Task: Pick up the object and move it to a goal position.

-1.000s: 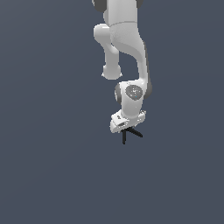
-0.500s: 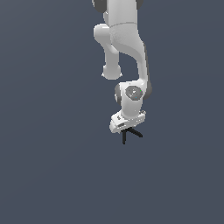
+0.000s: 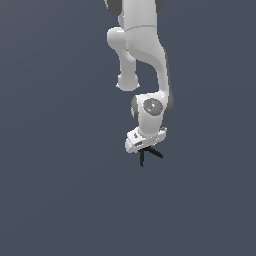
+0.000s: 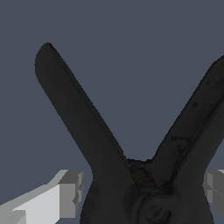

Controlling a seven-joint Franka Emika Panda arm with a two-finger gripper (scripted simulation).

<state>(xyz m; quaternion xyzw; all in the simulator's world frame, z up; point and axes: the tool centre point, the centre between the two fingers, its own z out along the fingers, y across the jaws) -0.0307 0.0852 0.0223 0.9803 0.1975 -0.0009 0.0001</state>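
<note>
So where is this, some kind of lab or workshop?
Not a real room, it seems: a computer simulation. The background is one flat grey-blue, without walls or furniture. Only a smooth white robot arm shows, its gripper around a black clamp with two splayed legs.

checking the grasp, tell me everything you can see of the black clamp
The black clamp is a small, thin, matte dark item with two long flat legs that splay apart in a V from a round pivot. In the exterior view it hangs just under the white claw, legs pointing down and outward against the plain grey background. In the wrist view, one claw finger shows on each side of the pivot end, close beside it; actual contact cannot be confirmed. Nothing else is near it.
</note>
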